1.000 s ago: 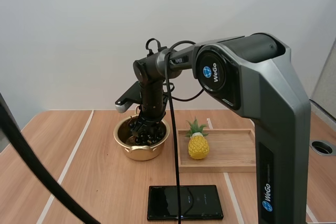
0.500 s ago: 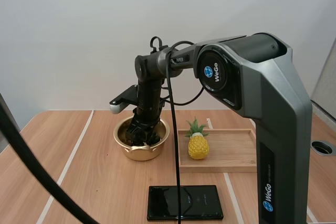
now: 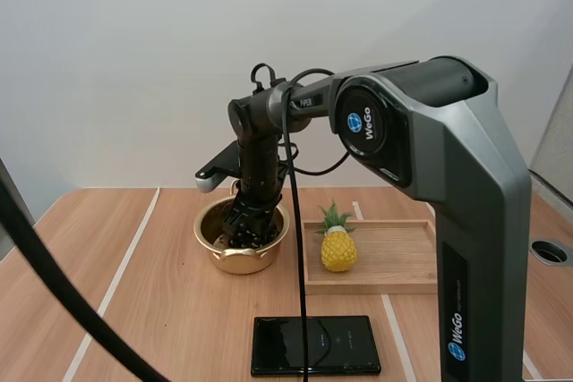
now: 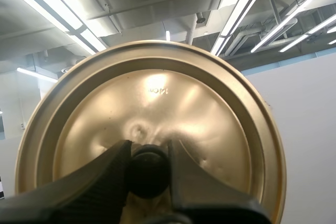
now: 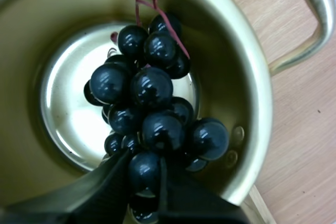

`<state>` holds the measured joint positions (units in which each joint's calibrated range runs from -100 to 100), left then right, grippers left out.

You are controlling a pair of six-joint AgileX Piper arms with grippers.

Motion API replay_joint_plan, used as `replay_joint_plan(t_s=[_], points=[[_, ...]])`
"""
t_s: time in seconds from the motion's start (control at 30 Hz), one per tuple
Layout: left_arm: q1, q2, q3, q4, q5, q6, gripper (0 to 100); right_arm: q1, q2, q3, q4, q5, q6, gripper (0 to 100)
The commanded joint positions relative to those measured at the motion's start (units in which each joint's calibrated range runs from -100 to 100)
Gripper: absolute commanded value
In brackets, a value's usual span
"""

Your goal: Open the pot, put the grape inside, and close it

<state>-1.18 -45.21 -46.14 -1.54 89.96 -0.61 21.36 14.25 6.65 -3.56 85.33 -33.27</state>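
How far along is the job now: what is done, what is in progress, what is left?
Done: the lid is off, held in the left end effector. In hand: the right end effector holds the grapes inside the pot. Left: release them, withdraw, put the lid on.

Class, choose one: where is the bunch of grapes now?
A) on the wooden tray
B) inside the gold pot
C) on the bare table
B: the grapes are inside the pot, pinched by the right tool; the left tool holds the lid by its knob.
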Motion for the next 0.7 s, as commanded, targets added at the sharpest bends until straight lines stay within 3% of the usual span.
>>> replay_joint_plan(t_s=[0.0, 0.13, 0.67], points=[[0.06, 0.0, -0.1, 0.5, 0.0, 0.0, 0, 0.0, -0.3, 0.2, 4.6, 3.9, -2.0, 0], [0.06, 0.0, -0.1, 0.5, 1.3, 0.0, 0, 0.0, -0.3, 0.2, 9.4, 5.9, -5.2, 0], [0.06, 0.0, -0.1, 0.5, 1.3, 0.0, 0, 0.0, 0.6, 0.2, 3.6, 1.5, -2.1, 0]])
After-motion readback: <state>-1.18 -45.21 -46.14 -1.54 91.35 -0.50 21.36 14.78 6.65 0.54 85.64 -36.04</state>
